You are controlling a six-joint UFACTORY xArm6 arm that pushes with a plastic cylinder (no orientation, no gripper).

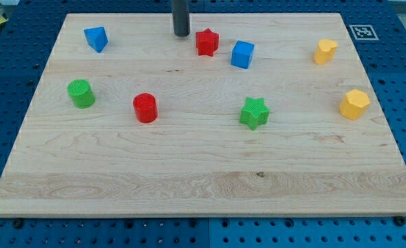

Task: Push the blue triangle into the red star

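The blue triangle lies near the board's top left corner. The red star lies near the top edge, a little right of the middle. My tip stands on the board just left of the red star, a small gap apart from it, and far to the right of the blue triangle.
A blue cube sits just right of the red star. A green cylinder and a red cylinder lie at the left middle. A green star lies right of centre. Two yellow blocks lie at the right.
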